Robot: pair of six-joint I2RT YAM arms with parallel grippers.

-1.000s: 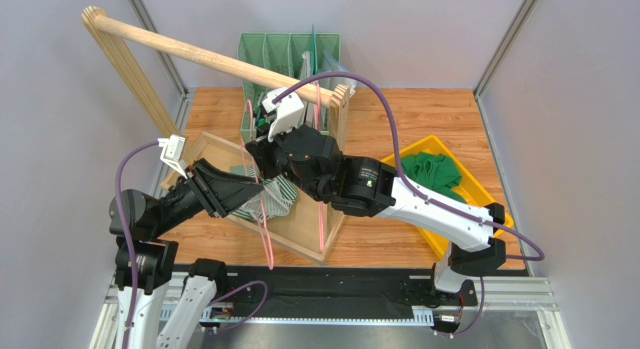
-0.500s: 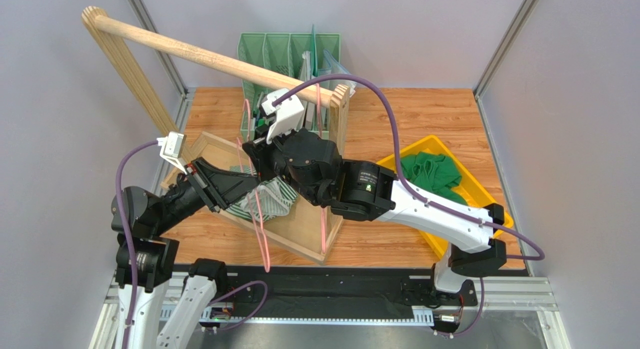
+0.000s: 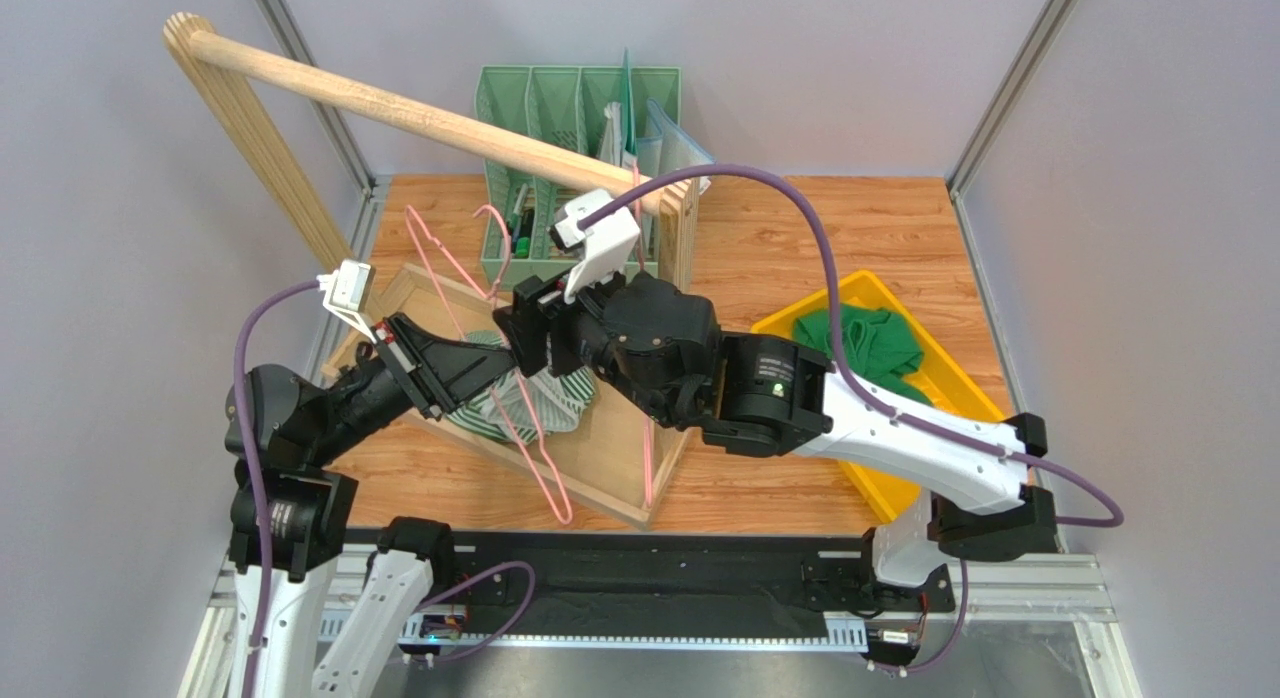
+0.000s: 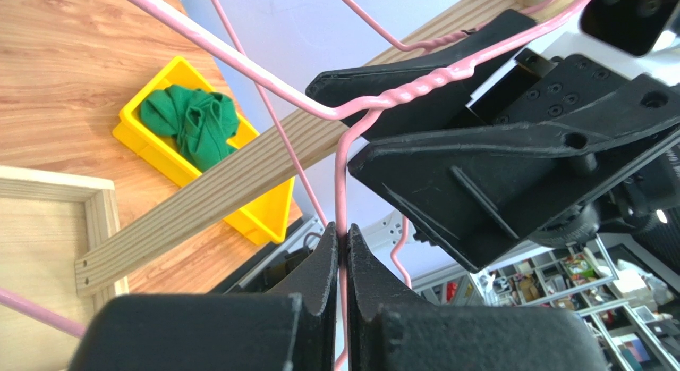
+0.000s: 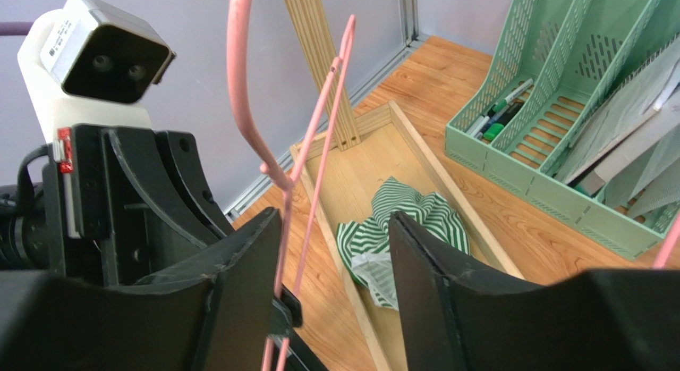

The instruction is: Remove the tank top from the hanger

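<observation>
**Wood table, grey walls: hanger clamped, top in tray**

Wood-grain table [image 3: 842, 233] sits boxed in by grey walls on three sides, with metal posts at the far corners. The left arm works close to the left wall.

- Rack rail [image 3: 406, 106] slants overhead from far left down to a post near mid-table. Both wrists sit in front of it.
- Green organizer [image 3: 556, 106] stands at the far edge, just behind the rail.
- Yellow bin [image 3: 974, 395] lies at an angle on the right and holds a green cloth [image 3: 864, 346]. Bare wood shows between the bin and the rack post, and behind the bin up to the far wall.
- Wooden tray [image 3: 601, 481] lies at an angle left of centre, its near rim close to the table's front edge.

Tank top [image 5: 399, 227], green-and-white striped, lies crumpled near the middle of the tray floor.

Left gripper [image 4: 343, 242]: jaws pressed together on a vertical wire of the pink hanger [image 4: 341, 180], just below the twisted neck.

Right gripper [image 5: 331, 227]: jaws apart, pointing nearly level toward the left. Hanger wires run along the inner edge of one finger; I cannot tell whether they touch it.

From above, one hanger wire crosses over the striped cloth; whether it touches is unclear.
</observation>
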